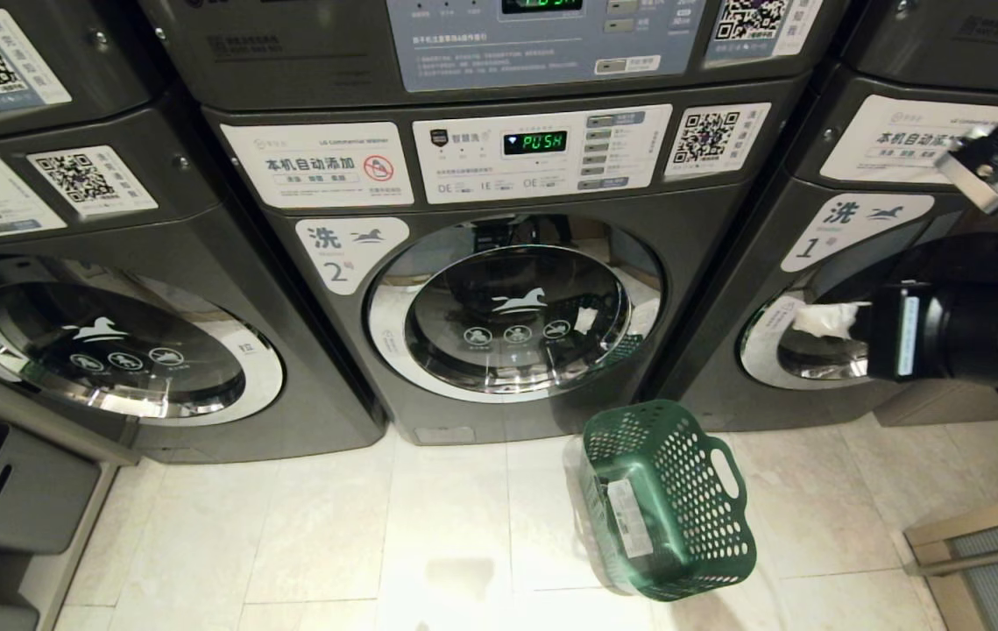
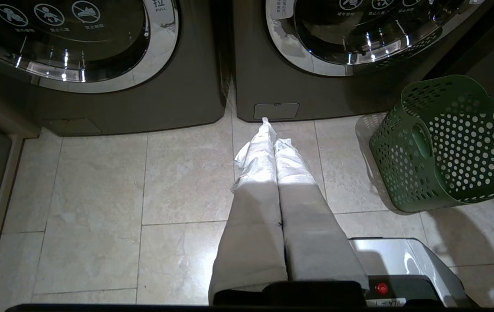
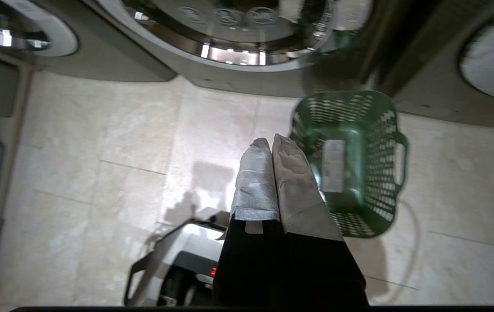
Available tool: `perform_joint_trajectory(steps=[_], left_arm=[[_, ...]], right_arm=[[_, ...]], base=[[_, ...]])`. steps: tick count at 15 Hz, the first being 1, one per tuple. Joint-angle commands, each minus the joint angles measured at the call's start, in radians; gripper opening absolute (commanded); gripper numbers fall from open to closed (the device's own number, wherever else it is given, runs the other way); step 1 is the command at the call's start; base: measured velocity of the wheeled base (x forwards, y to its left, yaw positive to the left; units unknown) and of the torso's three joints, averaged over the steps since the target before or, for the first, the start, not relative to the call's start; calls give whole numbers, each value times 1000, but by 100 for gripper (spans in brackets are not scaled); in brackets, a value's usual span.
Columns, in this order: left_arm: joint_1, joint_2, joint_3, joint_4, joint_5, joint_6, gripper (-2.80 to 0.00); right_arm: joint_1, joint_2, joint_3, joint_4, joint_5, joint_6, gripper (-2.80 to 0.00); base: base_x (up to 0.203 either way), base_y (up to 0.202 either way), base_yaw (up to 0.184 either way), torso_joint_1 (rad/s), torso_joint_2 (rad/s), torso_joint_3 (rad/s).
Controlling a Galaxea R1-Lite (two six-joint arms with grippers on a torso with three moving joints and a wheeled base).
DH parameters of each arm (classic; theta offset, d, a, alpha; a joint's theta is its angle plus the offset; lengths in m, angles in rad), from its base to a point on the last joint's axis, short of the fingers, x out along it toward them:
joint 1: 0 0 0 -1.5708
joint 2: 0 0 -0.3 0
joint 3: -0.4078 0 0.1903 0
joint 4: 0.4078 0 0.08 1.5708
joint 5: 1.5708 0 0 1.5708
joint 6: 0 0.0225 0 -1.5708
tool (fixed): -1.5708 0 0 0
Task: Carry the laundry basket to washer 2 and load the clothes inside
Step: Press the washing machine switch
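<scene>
Two grippers shut on nothing, one empty green basket upright on the tiles before washer 2.

Nearest, the left gripper (image 2: pixel 273 130) hung low over the pale floor tiles (image 1: pixel 306 526), its taped fingers (image 2: pixel 257 164) pressed together and holding nothing; the right gripper (image 3: pixel 270 145) was likewise closed and empty, its arm raised at the right edge of the head view. Just beyond, the laundry basket (image 1: pixel 683 491) stood upright on the floor, its white sticker (image 1: pixel 630 517) showing on the base and no clothes visible inside it. Behind it stood washer 2 (image 1: pixel 499 263), its chrome-ringed round door (image 1: pixel 512 307) closed, between two like machines; the one to the right was washer 1 (image 1: pixel 840 263).
</scene>
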State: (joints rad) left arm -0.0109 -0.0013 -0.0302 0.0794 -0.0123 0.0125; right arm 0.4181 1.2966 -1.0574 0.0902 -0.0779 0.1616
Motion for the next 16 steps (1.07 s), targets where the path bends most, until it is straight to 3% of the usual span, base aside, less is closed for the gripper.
perform_joint_trajectory(steps=[1,3,6,11,16], left_arm=[[-1,1,0,1,0,-6,-280],[0,1,0,2,0,-3,-280],[0,1,0,2,0,-6,-280],[0,1,0,0,11,-12,-280],[0,1,0,0,13,-22,-280]], right_arm=[[-129,-149,115,-4,0,-73,-280],[-238,-228,181,-10,3,-128,-280],[-340,-333,281,-12,24,-134,-280],[-348,-394,361,-14,41,-142,-280],[-344,-411,355,-14,78,-142,-280]], base=[[0,0,0,0,0,0],[0,0,0,0,0,0],[0,0,0,0,0,0],[0,0,0,0,0,0],[184,0,-1,4,3,4]])
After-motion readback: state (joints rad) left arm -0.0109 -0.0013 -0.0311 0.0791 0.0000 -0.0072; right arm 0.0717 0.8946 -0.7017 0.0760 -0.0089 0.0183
